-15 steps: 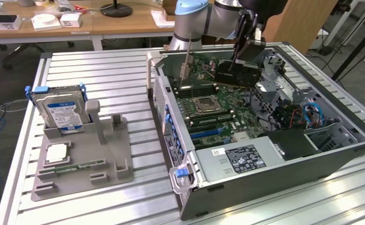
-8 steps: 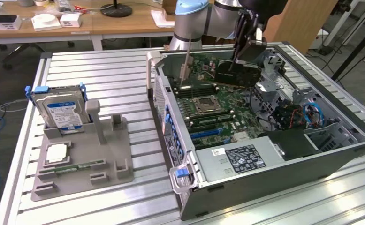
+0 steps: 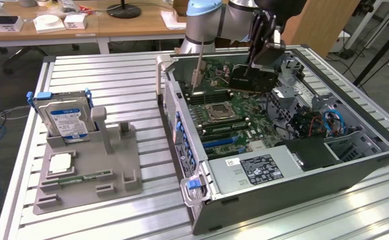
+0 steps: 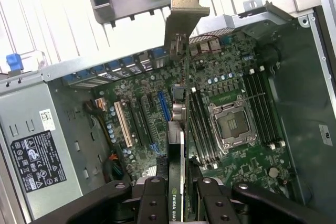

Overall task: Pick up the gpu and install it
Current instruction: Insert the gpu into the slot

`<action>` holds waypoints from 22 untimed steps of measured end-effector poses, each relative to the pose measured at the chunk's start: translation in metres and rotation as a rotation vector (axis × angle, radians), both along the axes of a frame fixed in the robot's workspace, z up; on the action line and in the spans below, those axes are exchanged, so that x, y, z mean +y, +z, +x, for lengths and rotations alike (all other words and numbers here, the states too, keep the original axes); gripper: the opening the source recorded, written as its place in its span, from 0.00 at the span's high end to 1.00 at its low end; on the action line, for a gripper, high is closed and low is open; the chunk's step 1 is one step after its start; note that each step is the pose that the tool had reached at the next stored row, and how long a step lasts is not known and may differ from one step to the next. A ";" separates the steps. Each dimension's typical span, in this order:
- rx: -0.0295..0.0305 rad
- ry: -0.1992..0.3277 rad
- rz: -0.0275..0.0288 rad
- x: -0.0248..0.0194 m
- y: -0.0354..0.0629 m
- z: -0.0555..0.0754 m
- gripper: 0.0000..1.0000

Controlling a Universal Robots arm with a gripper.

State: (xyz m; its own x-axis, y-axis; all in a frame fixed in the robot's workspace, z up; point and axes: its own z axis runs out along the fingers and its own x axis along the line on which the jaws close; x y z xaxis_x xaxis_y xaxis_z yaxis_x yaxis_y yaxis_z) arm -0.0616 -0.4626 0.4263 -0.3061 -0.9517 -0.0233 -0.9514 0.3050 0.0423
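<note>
The gpu [image 3: 253,80], a flat black card with a silver end bracket [image 3: 196,75], hangs above the motherboard [image 3: 231,117] inside the open computer case [image 3: 301,170]. My gripper [image 3: 260,64] is shut on the card's upper edge, and the card is tilted, clear of the board. In the wrist view the gpu [image 4: 181,129] is seen edge-on between my fingers [image 4: 153,203], with its bracket [image 4: 185,9] over the case's rear wall. My gripper [image 4: 181,205] holds it above the board between the blue expansion slot [image 4: 164,106] and the memory slots [image 4: 202,129].
A grey parts holder [image 3: 88,165] on the exterior view's left carries a silver hard drive with a blue label [image 3: 64,117] and a green memory stick [image 3: 84,176]. In the case sit the processor socket [image 3: 220,111], power supply [image 3: 261,167] and cables [image 3: 314,125]. Desks stand behind.
</note>
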 end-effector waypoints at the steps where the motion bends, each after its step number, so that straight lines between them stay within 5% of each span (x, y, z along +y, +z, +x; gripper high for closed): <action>1: 0.0000 0.004 0.0000 0.0000 0.0000 0.000 0.74; 22: 0.0000 0.089 0.0000 0.0000 0.0000 0.000 0.74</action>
State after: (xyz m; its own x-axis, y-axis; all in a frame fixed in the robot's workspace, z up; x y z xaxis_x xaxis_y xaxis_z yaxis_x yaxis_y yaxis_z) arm -0.0616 -0.4626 0.4263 -0.2199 -0.9753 -0.0233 -0.9749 0.2188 0.0423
